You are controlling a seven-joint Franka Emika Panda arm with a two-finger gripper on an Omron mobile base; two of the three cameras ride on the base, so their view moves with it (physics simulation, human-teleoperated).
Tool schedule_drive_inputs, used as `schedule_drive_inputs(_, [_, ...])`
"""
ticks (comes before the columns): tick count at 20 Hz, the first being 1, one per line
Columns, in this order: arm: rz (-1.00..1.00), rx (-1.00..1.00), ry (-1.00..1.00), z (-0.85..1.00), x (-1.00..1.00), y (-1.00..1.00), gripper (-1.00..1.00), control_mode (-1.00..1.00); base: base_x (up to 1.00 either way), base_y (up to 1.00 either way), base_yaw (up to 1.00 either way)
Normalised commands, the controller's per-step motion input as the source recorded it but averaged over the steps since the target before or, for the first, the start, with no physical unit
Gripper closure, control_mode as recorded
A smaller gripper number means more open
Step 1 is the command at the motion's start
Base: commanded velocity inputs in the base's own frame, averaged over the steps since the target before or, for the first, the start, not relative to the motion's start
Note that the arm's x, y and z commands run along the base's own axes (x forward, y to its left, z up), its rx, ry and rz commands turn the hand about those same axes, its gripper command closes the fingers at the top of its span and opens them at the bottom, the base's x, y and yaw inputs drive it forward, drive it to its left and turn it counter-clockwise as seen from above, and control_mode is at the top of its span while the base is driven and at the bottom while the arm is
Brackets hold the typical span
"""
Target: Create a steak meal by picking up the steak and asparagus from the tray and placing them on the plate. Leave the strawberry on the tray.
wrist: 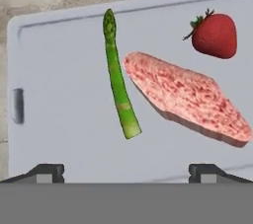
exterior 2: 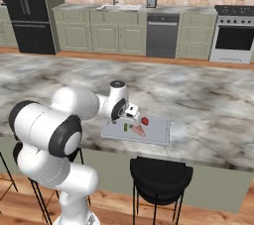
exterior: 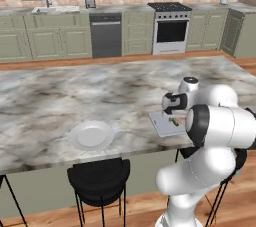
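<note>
One steak (wrist: 190, 97), one asparagus (wrist: 118, 82), one strawberry (wrist: 214, 34), one tray (wrist: 59, 94), one plate (exterior: 91, 135).

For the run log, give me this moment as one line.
gripper open above tray | steak, asparagus, strawberry on tray | plate empty

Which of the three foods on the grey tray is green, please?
The thin green asparagus spear; the pinkish oblong steak slab and small red strawberry are both reddish.

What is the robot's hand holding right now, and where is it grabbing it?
Nothing. The gripper hangs open above the tray, its fingertips wide apart. The steak, asparagus and strawberry all lie untouched on it.
</note>
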Motion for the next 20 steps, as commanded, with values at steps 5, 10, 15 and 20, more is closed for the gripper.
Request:
schedule_drive_inputs(5, [-0.01, 0.00, 0.04, -0.44, 0.19, 0.00, -1.00, -1.00, 0.00, 0.00, 0.00])
schedule_drive_inputs(10, [-0.02, 0.00, 0.02, -0.32, 0.28, 0.00, -1.00, -1.00, 0.00, 0.00, 0.00])
schedule_drive_inputs(15, [-0.01, 0.00, 0.00, -0.28, 0.35, 0.00, -1.00, -1.00, 0.00, 0.00, 0.00])
schedule_drive_inputs(20, [0.00, 0.00, 0.00, -0.35, 0.23, 0.00, -1.00, -1.00, 0.00, 0.00, 0.00])
